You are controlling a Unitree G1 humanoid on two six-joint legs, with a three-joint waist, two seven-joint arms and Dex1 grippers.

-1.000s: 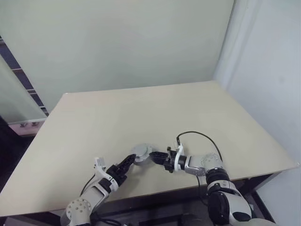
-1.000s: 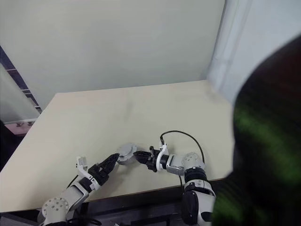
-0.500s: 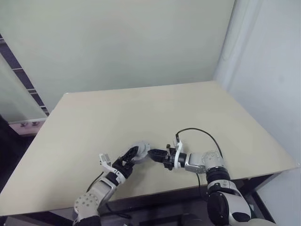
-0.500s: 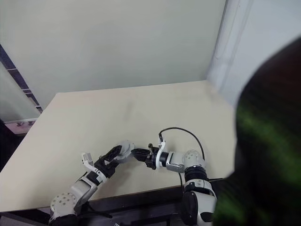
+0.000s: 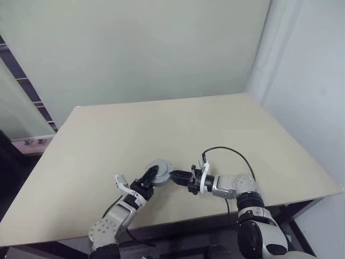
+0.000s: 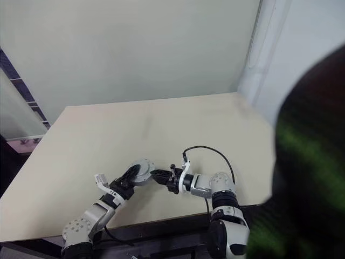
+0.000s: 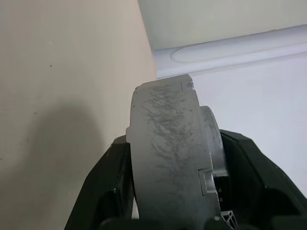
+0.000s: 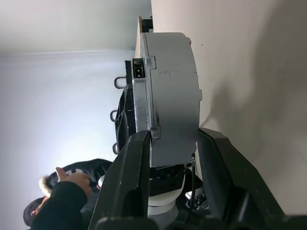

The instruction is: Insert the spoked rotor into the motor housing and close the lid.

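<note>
Since a second ago the left gripper (image 5: pixel 152 174) has come in from just beside the grey assembly and narrowed from wide open onto it; its two black fingers (image 7: pixel 106 184) now stand on either side of the scratched grey rim in the left wrist view, closed against it as far as can be seen. The right gripper (image 5: pixel 175 175) has kept its place and its grip, clamped across the same piece from the opposite side, a finger (image 8: pixel 133 179) on each flat face. So the round housing (image 5: pixel 160 170) is now pinched between both grippers, held well above the table (image 5: pixel 178 129) near its front edge. The lid (image 7: pixel 211 139) appears to sit on one face of it, with a raised hub showing, which suggests the closing step is in hand or nearly done; whether it is fully seated cannot be told. The rotor is presumably inside the closed stack. Count: one housing, one lid, two grippers, one table, and one person (image 8: pixel 67 191) in dark clothing seen past the assembly in the right wrist view.
</note>
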